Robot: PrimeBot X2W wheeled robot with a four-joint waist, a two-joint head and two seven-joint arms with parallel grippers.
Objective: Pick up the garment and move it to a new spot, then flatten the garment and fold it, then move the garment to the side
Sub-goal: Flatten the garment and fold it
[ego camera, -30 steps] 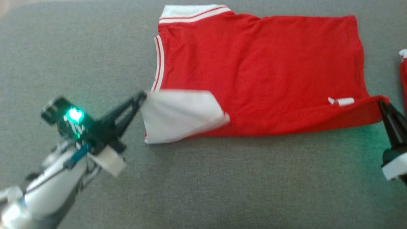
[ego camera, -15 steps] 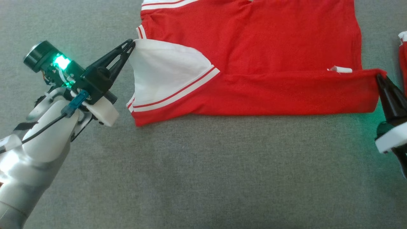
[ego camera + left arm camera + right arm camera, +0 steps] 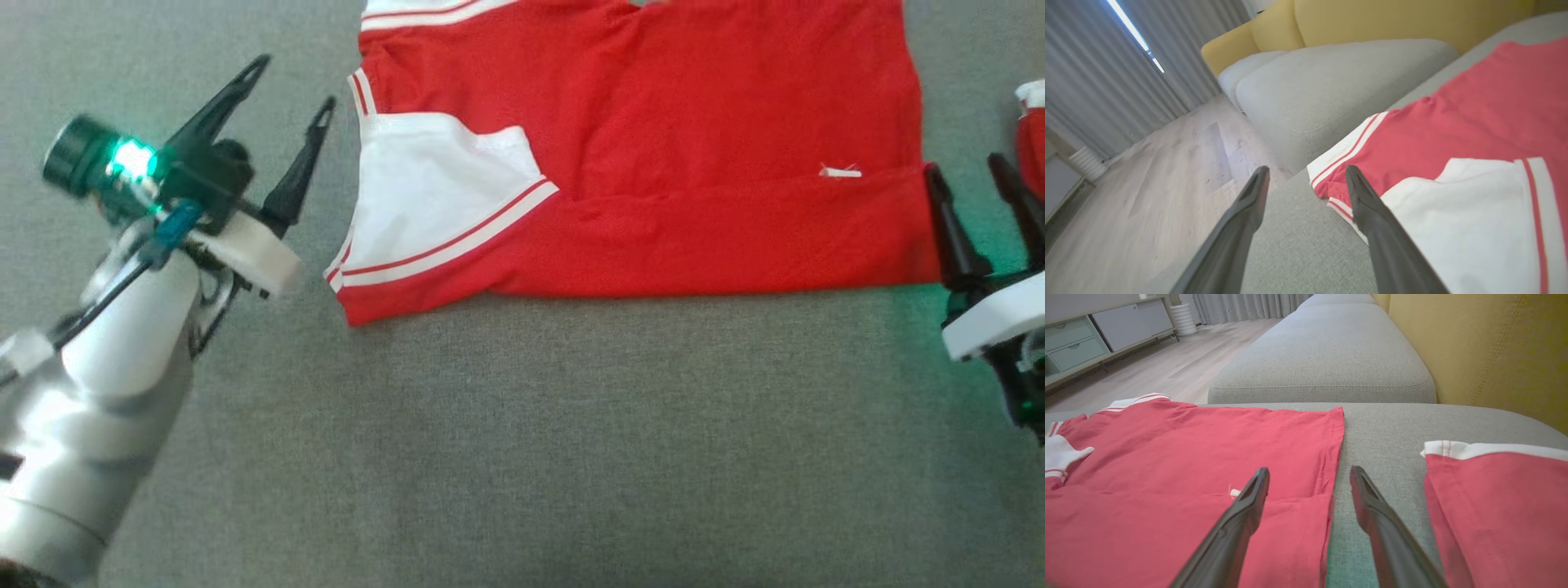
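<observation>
The big grey sofa cushion (image 3: 522, 457) carries it all, and a yellow sofa back (image 3: 1494, 347) stands behind it. The garment (image 3: 653, 106), a red shirt, lies flat on the far part of the cushion, and its top runs off the far edge of the head view. Its near strip is folded up over the rest, so the near side is a straight red edge.

The left gripper (image 3: 294, 82) is over the left part of the cushion, just beside the shirt's sleeve end. Its two dark fingers are spread wide and hold nothing. I cannot tell if the closer finger touches the cloth.

The right gripper (image 3: 964, 163) is by the right end of the shirt, near the cushion's right edge. Its fingers are spread wide too, with nothing in them. In the right wrist view one finger is over the red cloth, the other over grey cushion, and the shirt's side edge runs between them.

The white sleeve (image 3: 424, 188) with red stripes lies on the shirt's left end. Another red and white cloth (image 3: 1030, 135) lies at the right edge of the cushion, apart from the shirt. A tiny white tag (image 3: 841, 171) sits on the shirt by the fold.
</observation>
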